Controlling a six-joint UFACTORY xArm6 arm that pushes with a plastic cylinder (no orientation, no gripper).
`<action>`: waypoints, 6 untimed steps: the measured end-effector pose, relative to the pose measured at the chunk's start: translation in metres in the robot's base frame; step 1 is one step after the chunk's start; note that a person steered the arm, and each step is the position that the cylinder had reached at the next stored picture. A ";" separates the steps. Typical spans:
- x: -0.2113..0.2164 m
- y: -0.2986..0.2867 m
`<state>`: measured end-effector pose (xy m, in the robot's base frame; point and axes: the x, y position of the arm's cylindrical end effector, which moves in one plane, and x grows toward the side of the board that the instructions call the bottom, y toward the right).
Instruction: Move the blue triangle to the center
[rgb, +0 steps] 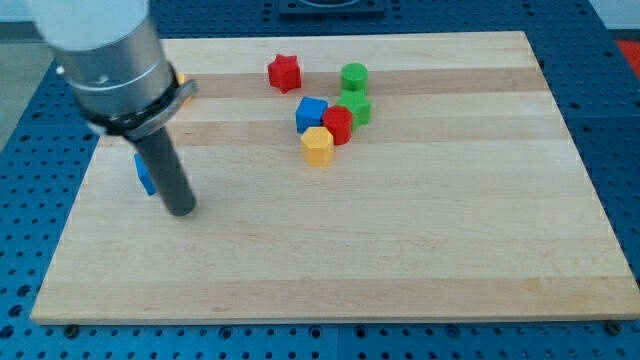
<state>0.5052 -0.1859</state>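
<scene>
The blue triangle (145, 175) lies near the board's left edge, mostly hidden behind my rod; only a blue sliver shows at the rod's left side. My tip (181, 210) rests on the board just right of and below the triangle, close to it or touching it. The wooden board (400, 240) fills the view.
A cluster sits at upper centre: a yellow hexagon block (317, 146), a blue cube (311, 113), a red cylinder (337, 125), a green block (357, 108) and a green cylinder (354, 76). A red star (284, 72) lies left of them. A yellow block (181, 78) peeks from behind the arm.
</scene>
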 end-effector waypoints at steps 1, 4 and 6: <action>0.001 -0.040; -0.097 0.044; -0.063 -0.009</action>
<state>0.4418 -0.1950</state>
